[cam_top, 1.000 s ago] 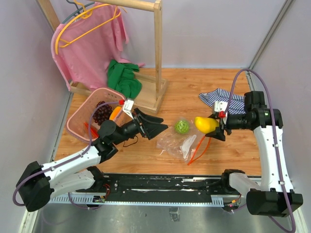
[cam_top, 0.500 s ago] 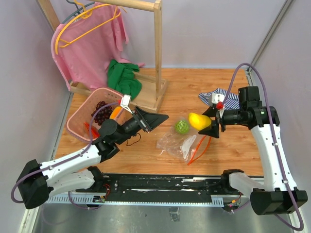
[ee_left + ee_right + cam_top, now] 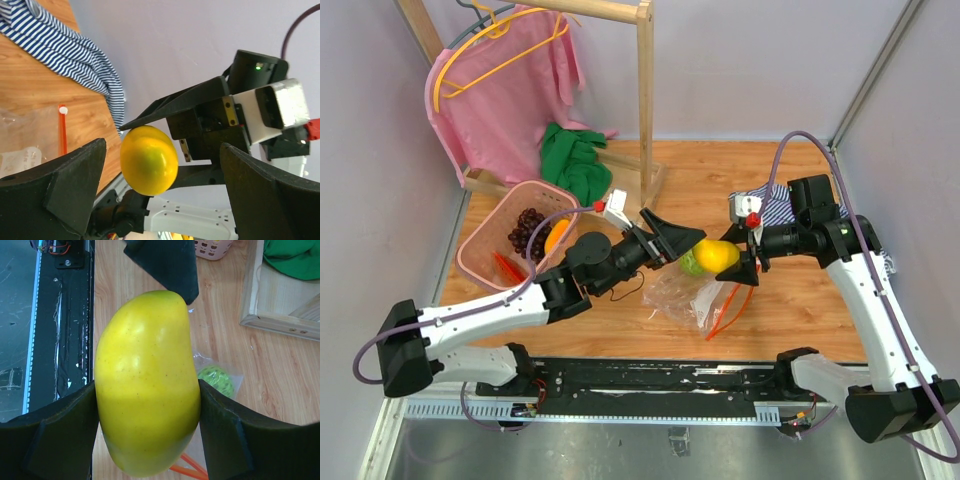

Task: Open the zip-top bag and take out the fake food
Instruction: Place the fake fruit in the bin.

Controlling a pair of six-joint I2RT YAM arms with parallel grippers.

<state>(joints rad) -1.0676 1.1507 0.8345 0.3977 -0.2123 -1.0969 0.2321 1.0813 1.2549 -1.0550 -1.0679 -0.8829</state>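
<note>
My right gripper (image 3: 735,262) is shut on a yellow oval fruit (image 3: 716,254), held in the air above the table. The fruit fills the right wrist view (image 3: 147,385), pressed between both pads. My left gripper (image 3: 682,243) is open, its fingertips just short of the same fruit; in the left wrist view the fruit (image 3: 148,159) is still beyond them, lined up with the gap. The clear zip-top bag (image 3: 692,295) lies flat on the wood below with its red-orange zip strip (image 3: 728,310) at the right. The green leafy ball (image 3: 692,264) sits in or on the bag, also in the right wrist view (image 3: 216,379).
A pink basket (image 3: 525,238) at the left holds purple grapes (image 3: 529,230), an orange fruit (image 3: 558,236) and a red piece. A striped cloth (image 3: 775,206) lies behind my right gripper. A wooden rack (image 3: 645,120) with a pink shirt and a green cloth (image 3: 575,160) stands at the back.
My left gripper has swung right and forward to the fruit, its open fingers now just short of it. My right gripper has carried the yellow fruit left, over the bag.
</note>
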